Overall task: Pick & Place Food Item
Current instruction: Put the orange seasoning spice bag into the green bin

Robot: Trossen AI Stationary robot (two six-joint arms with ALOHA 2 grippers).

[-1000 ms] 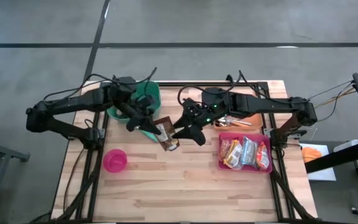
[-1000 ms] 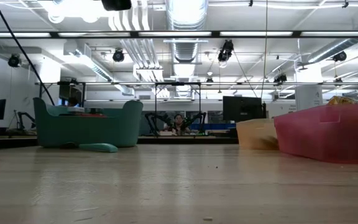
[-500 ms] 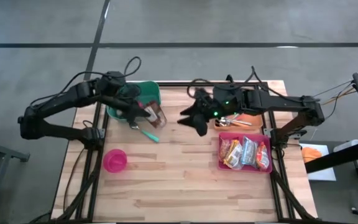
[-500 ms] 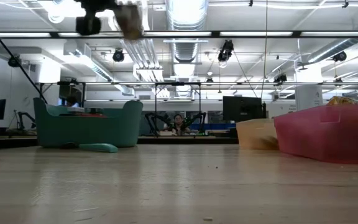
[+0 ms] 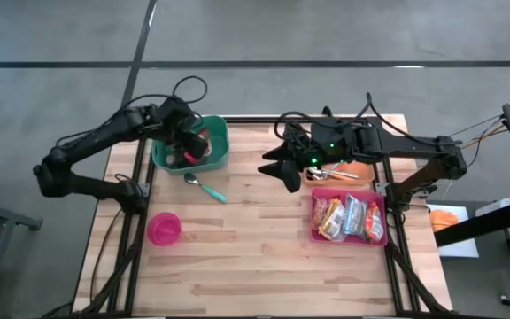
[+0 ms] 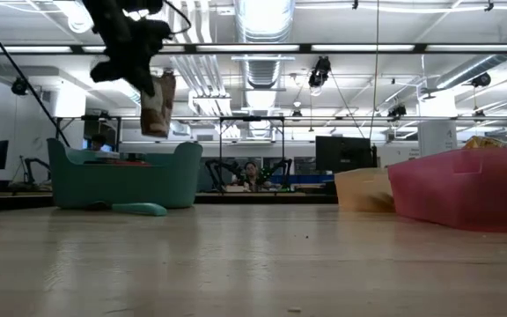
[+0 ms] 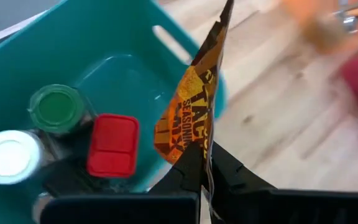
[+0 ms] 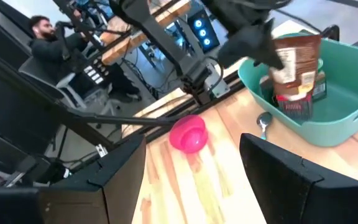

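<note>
Pink bowl (image 5: 164, 228) sits near the counter's (image 5: 255, 257) front left edge. Left tool (image 7: 205, 163) is clamped tight on a taco seasoning packet (image 7: 194, 102), suspended over the teal bin (image 5: 211, 158) at the rear left corner (bin holds jars and a red-lidded container). A teal-handled spoon (image 5: 204, 187) lies just in front of the bin. Right tool (image 5: 279, 170) hangs mid-counter, fingers spread, empty. Red tray (image 5: 317, 232) of snack packets at the right edge
</note>
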